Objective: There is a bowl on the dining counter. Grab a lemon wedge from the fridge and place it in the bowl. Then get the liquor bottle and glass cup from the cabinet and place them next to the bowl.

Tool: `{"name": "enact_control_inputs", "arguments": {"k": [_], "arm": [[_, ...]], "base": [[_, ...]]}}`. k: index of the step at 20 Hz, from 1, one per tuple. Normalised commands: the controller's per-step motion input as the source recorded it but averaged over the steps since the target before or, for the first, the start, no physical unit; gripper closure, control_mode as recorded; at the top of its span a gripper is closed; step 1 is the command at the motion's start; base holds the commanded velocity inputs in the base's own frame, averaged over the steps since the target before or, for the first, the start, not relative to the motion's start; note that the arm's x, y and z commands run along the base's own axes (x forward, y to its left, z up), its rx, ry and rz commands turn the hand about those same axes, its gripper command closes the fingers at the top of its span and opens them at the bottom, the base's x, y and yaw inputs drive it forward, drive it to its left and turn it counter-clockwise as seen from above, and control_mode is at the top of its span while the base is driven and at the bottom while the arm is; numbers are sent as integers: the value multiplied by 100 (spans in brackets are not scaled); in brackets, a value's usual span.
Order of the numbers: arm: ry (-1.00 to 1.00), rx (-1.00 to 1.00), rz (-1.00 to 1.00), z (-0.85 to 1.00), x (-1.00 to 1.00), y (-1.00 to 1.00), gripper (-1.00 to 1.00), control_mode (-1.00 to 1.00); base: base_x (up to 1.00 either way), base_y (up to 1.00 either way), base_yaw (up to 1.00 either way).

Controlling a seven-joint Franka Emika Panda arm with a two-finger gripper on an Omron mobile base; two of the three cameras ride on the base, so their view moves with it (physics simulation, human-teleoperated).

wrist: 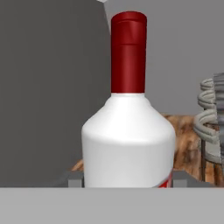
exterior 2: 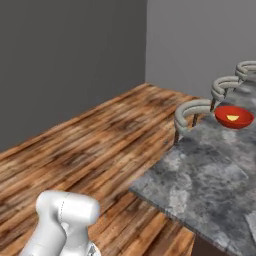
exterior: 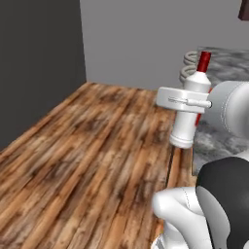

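Liquor bottle [exterior: 190, 109] upright in the pincer's [exterior: 187, 102] pinch, red neck up, slightly tilted.

Bare counter [exterior 2: 200, 185] lies open before the bowl [exterior 2: 233, 116]; stools [exterior 2: 192, 114] flank it.

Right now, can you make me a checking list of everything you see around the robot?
Surface: grey marble dining counter, bare near the robot.
Job's things: white liquor bottle with red cap held upright above the floor; red bowl on the counter, yellow lemon wedge inside.
Clutter: nothing seen.
Grippers: gripper shut on the bottle.
Cables: nothing seen.
Surroundings: wooden plank floor, grey walls, grey curved-back stools along the counter.
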Motion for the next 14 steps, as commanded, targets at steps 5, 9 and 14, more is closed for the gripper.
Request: {"name": "enact_control_inputs", "arguments": {"k": [5,9,14], "arm": [[0,0,0,0,0,0,100,100],[0,0,0,0,0,0,100,100],[0,0,0,0,0,0,100,100]], "base": [[88,100,-30],[93,99,-31],[100,88,-33]]}}
